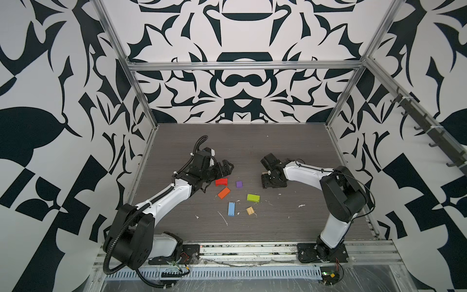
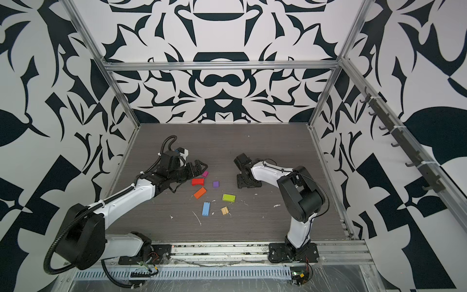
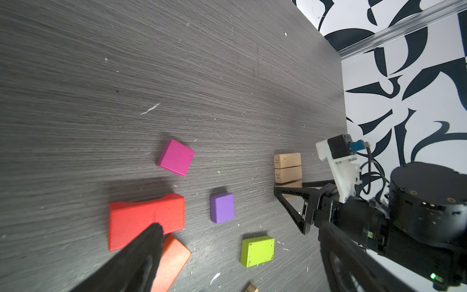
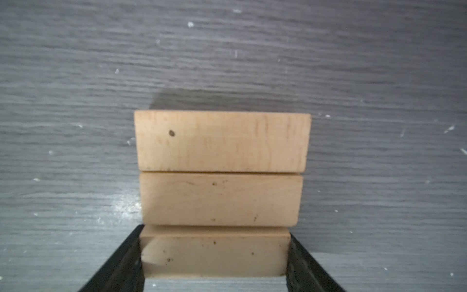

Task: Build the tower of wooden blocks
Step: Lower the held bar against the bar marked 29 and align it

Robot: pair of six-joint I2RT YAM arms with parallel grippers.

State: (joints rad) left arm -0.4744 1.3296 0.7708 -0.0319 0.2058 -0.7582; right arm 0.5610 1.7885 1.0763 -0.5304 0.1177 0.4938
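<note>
Two tan planks (image 4: 222, 141) lie side by side on the table. A third tan plank (image 4: 214, 255) sits against them, and my right gripper (image 4: 214, 232) is shut on it, pointing down (image 1: 265, 175). My left gripper (image 1: 227, 168) hangs open over the red block (image 1: 221, 181) and the orange block (image 1: 224, 192), with nothing between its fingers (image 3: 151, 242). Loose on the table lie a purple cube (image 1: 239, 184), a lime green block (image 1: 253, 198), a light blue block (image 1: 231, 208) and a ridged tan square (image 1: 250, 210). A magenta cube (image 2: 205, 174) sits beside the left fingertips.
The grey wood-grain table (image 1: 252, 144) is fenced by an aluminium frame (image 1: 242, 66) and patterned walls. White flecks and scrapes (image 1: 223, 218) mark the table's front part. Both arm bases stand on the front rail (image 1: 252, 249).
</note>
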